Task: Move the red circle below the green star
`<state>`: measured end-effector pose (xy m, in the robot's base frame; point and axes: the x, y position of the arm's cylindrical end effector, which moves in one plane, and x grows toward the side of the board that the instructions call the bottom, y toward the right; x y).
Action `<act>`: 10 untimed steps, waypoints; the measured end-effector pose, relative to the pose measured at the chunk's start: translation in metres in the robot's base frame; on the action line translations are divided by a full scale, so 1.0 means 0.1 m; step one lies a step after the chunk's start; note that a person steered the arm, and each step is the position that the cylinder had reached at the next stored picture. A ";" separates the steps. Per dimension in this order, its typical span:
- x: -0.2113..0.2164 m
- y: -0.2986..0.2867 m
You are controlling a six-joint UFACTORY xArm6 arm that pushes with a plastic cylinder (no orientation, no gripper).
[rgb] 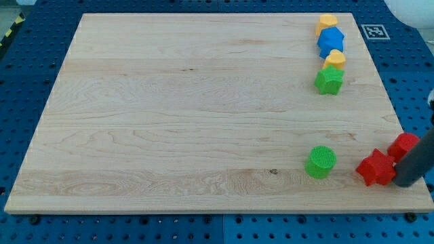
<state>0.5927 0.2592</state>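
Observation:
The green star (329, 81) lies near the view's right edge, in the upper part of the board. The red circle (404, 145) lies at the lower right, partly hidden behind my rod. A red star (376, 167) lies just to its lower left, touching or nearly touching it. My tip (406, 182) rests on the board right beside the red star's right side and just below the red circle.
A green circle (320, 162) lies left of the red star. A yellow block (334, 59), a blue block (331, 42) and another yellow block (327, 24) line up above the green star. The board's right edge (407, 129) is close to the red blocks.

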 end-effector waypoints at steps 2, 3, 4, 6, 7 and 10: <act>0.12 0.31; 0.05 0.52; -0.18 0.69; -0.37 0.45; -0.52 0.19; -0.55 -0.48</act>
<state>0.5377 0.2108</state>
